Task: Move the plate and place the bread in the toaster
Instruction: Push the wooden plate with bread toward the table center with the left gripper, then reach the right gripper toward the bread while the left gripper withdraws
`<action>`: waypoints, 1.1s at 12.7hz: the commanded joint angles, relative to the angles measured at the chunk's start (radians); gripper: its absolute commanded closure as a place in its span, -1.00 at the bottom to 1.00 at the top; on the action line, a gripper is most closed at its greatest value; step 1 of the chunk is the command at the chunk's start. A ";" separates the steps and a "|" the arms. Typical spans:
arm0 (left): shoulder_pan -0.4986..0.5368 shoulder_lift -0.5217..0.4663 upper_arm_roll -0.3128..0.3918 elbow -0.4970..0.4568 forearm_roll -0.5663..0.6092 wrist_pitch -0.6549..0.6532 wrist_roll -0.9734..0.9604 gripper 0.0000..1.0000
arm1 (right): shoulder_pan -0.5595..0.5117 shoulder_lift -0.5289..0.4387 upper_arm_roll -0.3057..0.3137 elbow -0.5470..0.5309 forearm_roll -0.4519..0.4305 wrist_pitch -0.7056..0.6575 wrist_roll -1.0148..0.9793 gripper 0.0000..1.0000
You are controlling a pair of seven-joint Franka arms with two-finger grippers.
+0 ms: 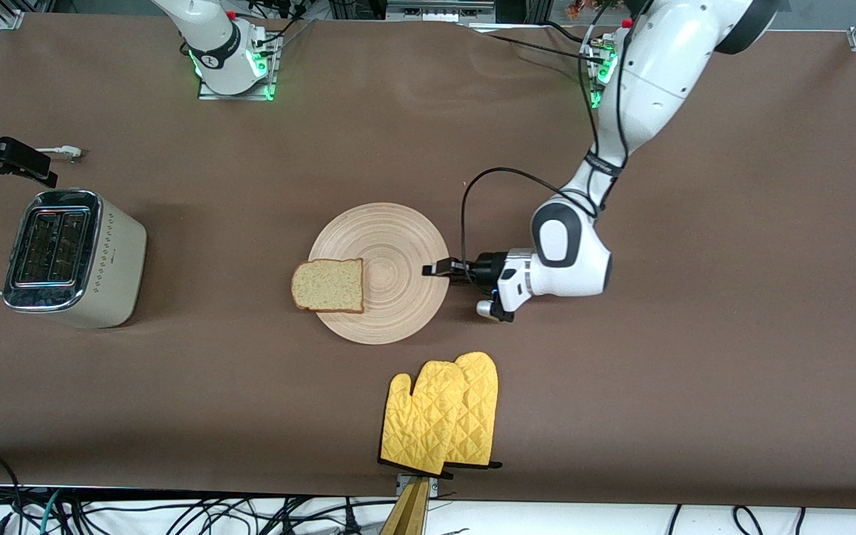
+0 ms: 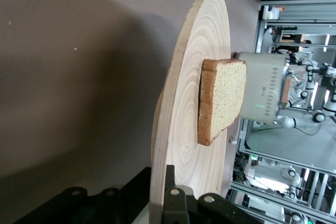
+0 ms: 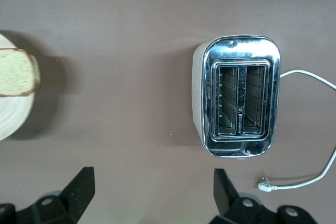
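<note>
Plate [image 1: 391,245] mid-surface, pinched at its rim by left claw [image 1: 435,270]; bread [image 1: 329,284] overhanging the edge toward toaster [image 1: 71,256]. Best slid level and slowly to keep bread aboard. Right claw [image 3: 152,195] wide open, empty, waiting over surface [image 1: 250,386] near toaster.

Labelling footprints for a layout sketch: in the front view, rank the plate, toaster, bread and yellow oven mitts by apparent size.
Largest to smallest:
1. plate
2. toaster and yellow oven mitts, too alike to rank
3. bread
</note>
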 commanded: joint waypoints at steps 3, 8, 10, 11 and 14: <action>-0.018 0.073 0.032 0.080 -0.044 -0.011 0.075 1.00 | -0.001 0.056 0.010 -0.003 0.018 -0.027 0.005 -1.00; -0.011 0.072 0.032 0.069 -0.041 -0.011 0.077 0.42 | 0.102 0.177 0.026 0.004 0.160 -0.019 -0.004 -1.00; 0.006 0.065 0.032 0.054 -0.041 -0.011 0.079 0.07 | 0.109 0.249 0.026 -0.002 0.284 -0.011 0.000 -1.00; 0.020 0.055 0.032 0.028 -0.041 -0.016 0.083 -0.48 | 0.111 0.289 0.026 -0.005 0.340 0.018 0.000 -1.00; 0.086 0.004 0.032 -0.039 -0.039 -0.025 0.126 -1.00 | 0.132 0.360 0.027 -0.073 0.493 0.163 -0.006 -1.00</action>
